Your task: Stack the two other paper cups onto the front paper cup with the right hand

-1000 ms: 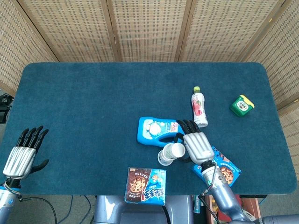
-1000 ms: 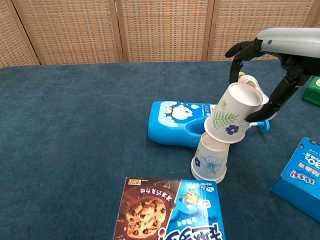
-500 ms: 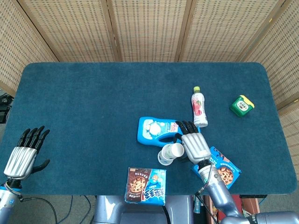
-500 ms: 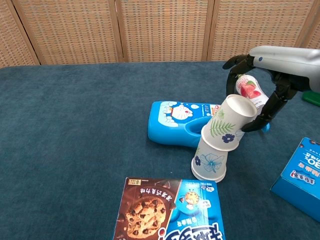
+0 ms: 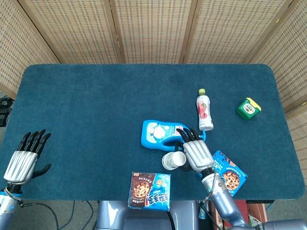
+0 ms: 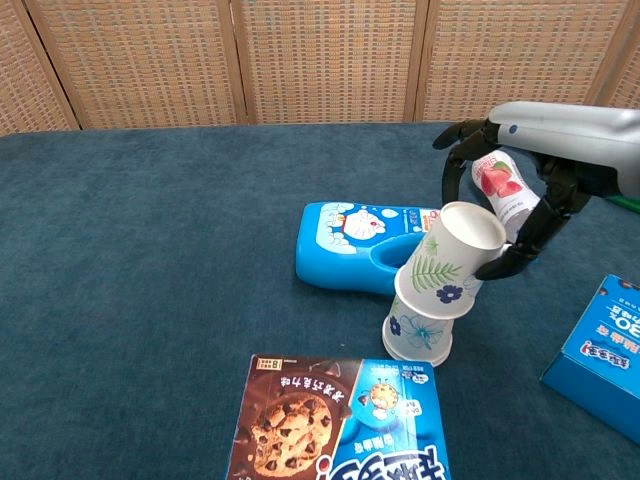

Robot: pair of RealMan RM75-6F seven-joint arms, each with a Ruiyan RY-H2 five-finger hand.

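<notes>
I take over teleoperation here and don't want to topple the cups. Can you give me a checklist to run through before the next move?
1. Right hand holds the upper paper cup: ok, fingers are on its sides.
2. Upper cup sits straight in the front paper cup: not ok, it tilts to the right.
3. Front cup stands upright on the table: ok.
4. All three cups stacked: cannot tell, only two are clearly seen.
5. Blue bottle clear of the stack: not ok, it lies right behind the cups.
6. Left hand out of the way: ok, open at the table's far-left edge.
</notes>
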